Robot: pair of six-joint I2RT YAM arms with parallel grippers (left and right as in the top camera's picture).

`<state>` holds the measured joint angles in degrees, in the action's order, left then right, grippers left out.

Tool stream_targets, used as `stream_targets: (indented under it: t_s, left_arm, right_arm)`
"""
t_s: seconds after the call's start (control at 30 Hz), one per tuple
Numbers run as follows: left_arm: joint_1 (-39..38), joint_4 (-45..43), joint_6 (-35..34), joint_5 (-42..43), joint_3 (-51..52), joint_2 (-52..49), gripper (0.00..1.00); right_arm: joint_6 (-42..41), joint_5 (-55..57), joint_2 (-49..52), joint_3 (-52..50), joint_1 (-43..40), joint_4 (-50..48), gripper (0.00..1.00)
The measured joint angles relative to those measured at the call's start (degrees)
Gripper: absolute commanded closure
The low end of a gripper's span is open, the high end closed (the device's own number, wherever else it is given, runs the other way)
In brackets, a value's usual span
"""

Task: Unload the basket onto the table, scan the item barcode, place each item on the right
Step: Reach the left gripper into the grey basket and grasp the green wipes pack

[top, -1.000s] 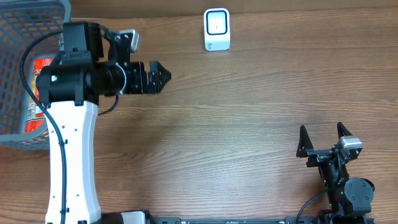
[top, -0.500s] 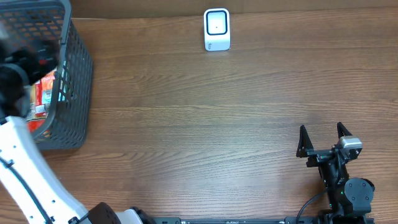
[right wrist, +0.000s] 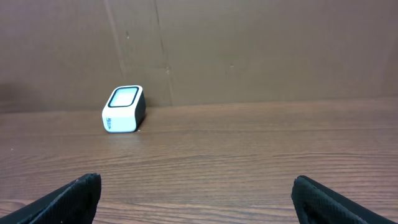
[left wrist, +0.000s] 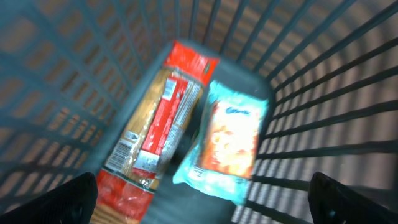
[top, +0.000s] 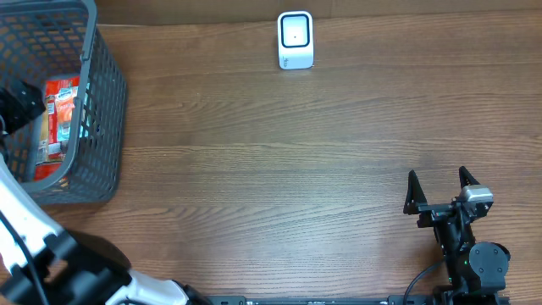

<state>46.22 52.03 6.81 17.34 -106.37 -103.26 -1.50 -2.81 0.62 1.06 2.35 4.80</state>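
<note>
On my feed the counter (top: 296,152) carries a grey basket (top: 103,110) at its far left corner. The left jaws hang spread and empty above its inside, and the right jaws sit released and empty by the near right edge. In the basket a long red packet (left wrist: 158,118) lies flat with a smaller teal packet (left wrist: 230,140) just beside it, and the white scanner (top: 295,40) stands well apart at the far edge.

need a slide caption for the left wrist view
Open left gripper above the grey basket, a long red packet and a teal pouch side by side inside.
</note>
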Motion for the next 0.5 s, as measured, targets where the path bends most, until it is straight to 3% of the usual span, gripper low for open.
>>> stream_targets:
  t_s: [0.27,0.5]
  left_arm:
    - [0.0,-1.6,11.2,3.2,0.0,-8.5,0.0]
    - [-0.6,-3.0,16.0,5.7,0.0,-11.2,0.0]
  right_arm:
    - [0.0,0.0,0.0,0.0,0.0,0.0,0.0]
    - [0.0,0.0,0.0,0.0,0.0,0.0,0.0]
